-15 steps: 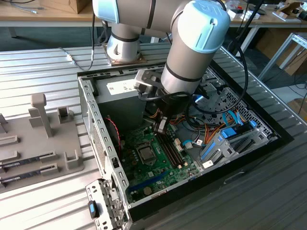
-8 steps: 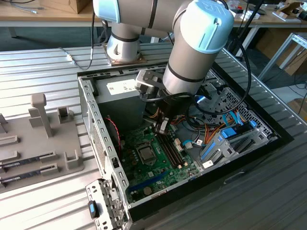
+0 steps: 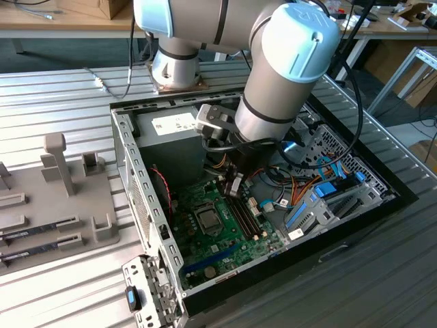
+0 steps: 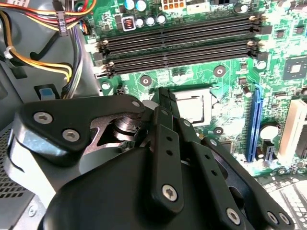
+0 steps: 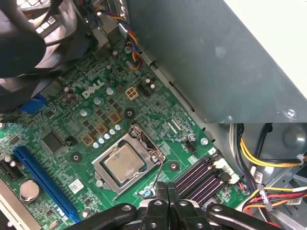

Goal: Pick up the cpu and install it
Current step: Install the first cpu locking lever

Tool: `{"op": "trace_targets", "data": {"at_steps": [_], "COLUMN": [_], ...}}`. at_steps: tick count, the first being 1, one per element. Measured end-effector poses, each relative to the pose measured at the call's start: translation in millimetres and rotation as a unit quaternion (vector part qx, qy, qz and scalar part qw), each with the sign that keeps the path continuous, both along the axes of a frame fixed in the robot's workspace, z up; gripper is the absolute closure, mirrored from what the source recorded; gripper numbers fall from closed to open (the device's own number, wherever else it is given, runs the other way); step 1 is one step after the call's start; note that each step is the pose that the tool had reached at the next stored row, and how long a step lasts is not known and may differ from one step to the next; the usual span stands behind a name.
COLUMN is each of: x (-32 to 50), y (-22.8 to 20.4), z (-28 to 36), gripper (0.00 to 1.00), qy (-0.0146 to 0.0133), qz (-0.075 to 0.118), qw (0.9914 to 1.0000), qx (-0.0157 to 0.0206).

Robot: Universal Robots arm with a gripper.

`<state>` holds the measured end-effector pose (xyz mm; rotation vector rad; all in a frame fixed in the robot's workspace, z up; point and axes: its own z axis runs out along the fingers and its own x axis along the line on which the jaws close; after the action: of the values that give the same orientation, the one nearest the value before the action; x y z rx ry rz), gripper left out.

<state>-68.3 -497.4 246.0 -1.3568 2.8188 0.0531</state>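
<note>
cpu [image 5: 125, 162], one, sits in the board's one socket [image 5: 128, 160]; the pincer [image 5: 168, 191] above is clenched, empty.

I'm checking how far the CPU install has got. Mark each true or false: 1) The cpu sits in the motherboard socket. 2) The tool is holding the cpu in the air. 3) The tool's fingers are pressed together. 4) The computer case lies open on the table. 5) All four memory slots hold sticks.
1) True: the cpu sits in its socket on the motherboard.
2) False: the tool holds nothing; the cpu lies in the socket beside it.
3) True: its fingers meet.
4) True: the computer case lies open.
5) False: the memory slots look empty.
</note>
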Motion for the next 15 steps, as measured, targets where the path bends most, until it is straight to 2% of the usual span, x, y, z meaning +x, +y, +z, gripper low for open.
{"op": "trace_targets", "data": {"at_steps": [3,5,15], "x": [0.1,0.1,0.0], "y": [-1.8,-5.4,-17.6], "z": [-0.1,-0.1,-0.1], "gripper": [0.86,0.86,0.86], "qy": [0.0,0.0,0.0], "qz": [0.0,0.0,0.0], "qw": [1.0,1.0,1.0], "qx": [0.0,0.0001,0.0001]}}
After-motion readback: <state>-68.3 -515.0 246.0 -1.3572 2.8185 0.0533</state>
